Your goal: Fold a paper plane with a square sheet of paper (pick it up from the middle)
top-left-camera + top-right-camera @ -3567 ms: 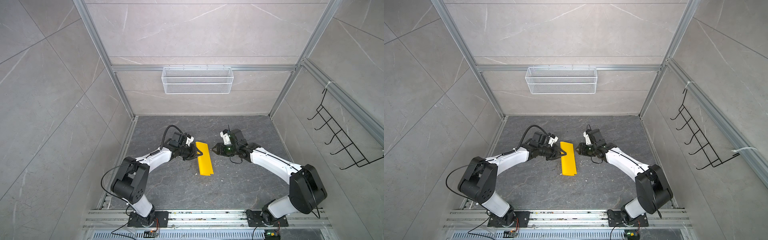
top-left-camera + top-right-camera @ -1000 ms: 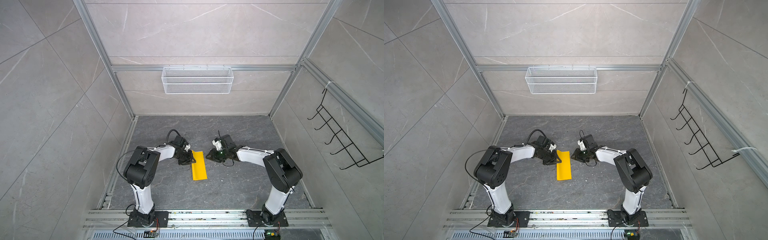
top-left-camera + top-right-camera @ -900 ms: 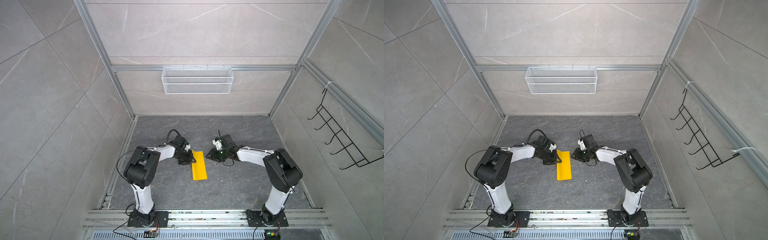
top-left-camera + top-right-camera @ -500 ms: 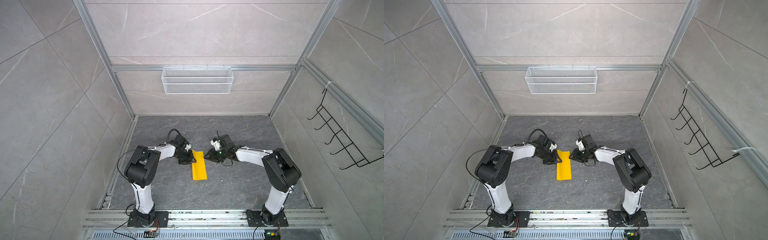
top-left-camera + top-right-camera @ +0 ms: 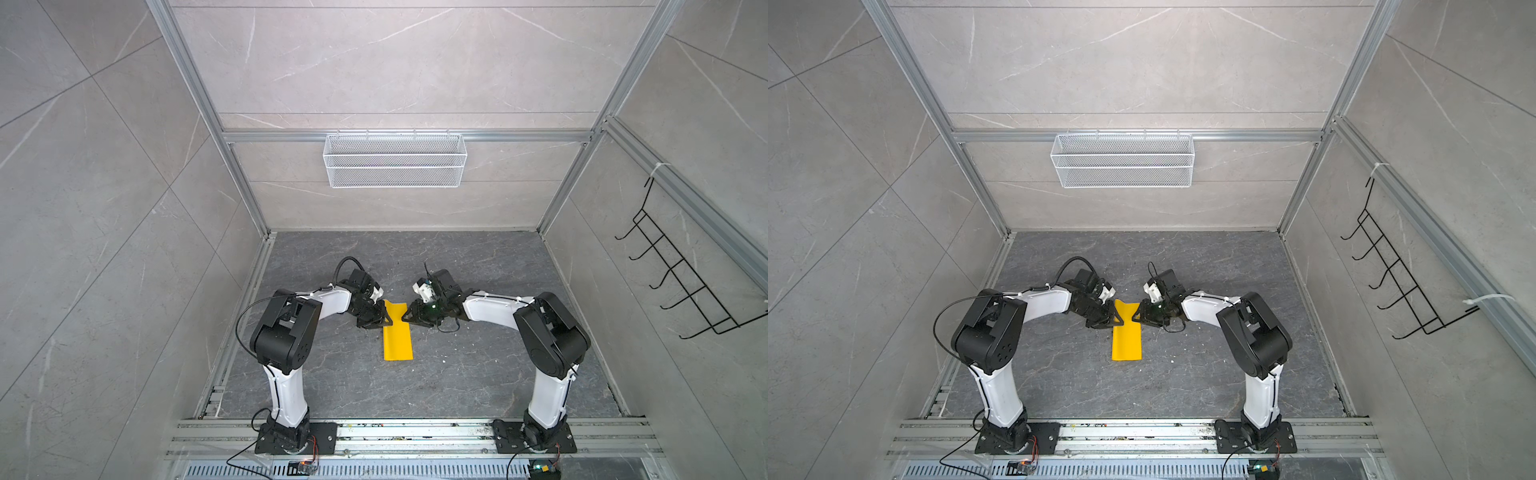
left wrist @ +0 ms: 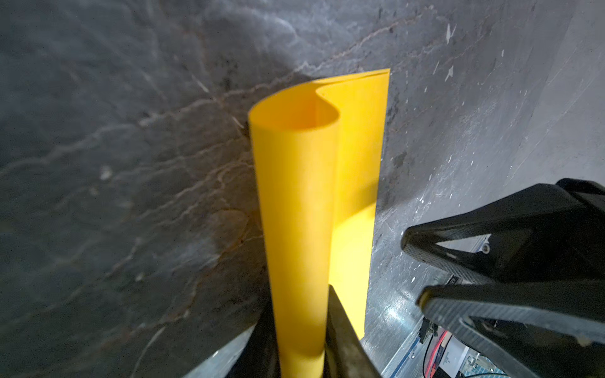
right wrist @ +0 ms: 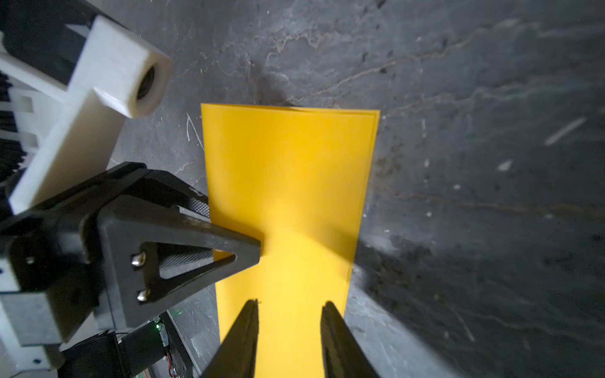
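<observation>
Grey stone counter (image 5: 478, 374) inside a tiled enclosure, seen from above. The square sheet of paper (image 5: 397, 336), bright yellow, lies at the centre of the frame in both top views, folded loosely over itself into a narrow strip whose left long side is a rounded, uncreased fold. The left gripper (image 5: 388, 322) clamps this rounded fold near the strip's upper end. The right gripper (image 5: 406, 319), jaws narrowly parted and holding nothing, stands just beside the opposite edge.

Yellow paper (image 5: 397, 336) lies in the middle of the floor (image 5: 457, 374) — doubled lengthwise into a narrow strip, the fold side rounded, not creased flat.
</observation>
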Robot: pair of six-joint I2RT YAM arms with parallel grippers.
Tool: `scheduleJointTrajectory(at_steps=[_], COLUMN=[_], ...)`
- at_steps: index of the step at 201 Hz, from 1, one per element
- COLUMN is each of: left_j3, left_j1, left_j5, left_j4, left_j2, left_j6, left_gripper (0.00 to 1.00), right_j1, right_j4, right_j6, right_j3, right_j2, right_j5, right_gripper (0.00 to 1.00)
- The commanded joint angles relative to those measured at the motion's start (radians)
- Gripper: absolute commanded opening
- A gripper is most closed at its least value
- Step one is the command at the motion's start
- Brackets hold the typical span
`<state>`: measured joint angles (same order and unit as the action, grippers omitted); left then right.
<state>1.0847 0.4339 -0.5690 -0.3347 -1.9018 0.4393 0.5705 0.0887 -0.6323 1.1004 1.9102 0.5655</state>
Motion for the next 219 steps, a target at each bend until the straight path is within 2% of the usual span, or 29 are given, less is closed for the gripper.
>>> scheduleJointTrajectory(at_steps=[1,87,177,205,219], left_j3=[-0.020,-0.020,-0.004,0.037,0.071], left_j1=[0.002,0.003,0.002,-0.002,-0.011], left_j5=[0.082,0.087,0.091,0.089,0.095], left_j4=[-0.072,-0.070,-0.076,-0.114,-0.141], left_j2=[-0.058,-0.062,-0.053,0.017,0.071], left_j6=[-0.032,-0.027,-0.018,0.012,0.033], left_gripper=[0.25,0.25,0.25,0.32,0.39], right_j1=[0.011,0.023,0.023,0.023,0.023], right_j4=[0.029,0.047,0.114,0.151,0.165], right_j6=[0.019,0.024,0.053,0.070,0.075], right_j3=[0.031,0.054,0.048,0.041,0.042], right_j2=[0.031,0.070,0.120,0.135,0.142], right_j5=[0.023,0.035,-0.018,-0.047,-0.057], right_gripper=[0.36,0.36,0.35,0.35,0.35])
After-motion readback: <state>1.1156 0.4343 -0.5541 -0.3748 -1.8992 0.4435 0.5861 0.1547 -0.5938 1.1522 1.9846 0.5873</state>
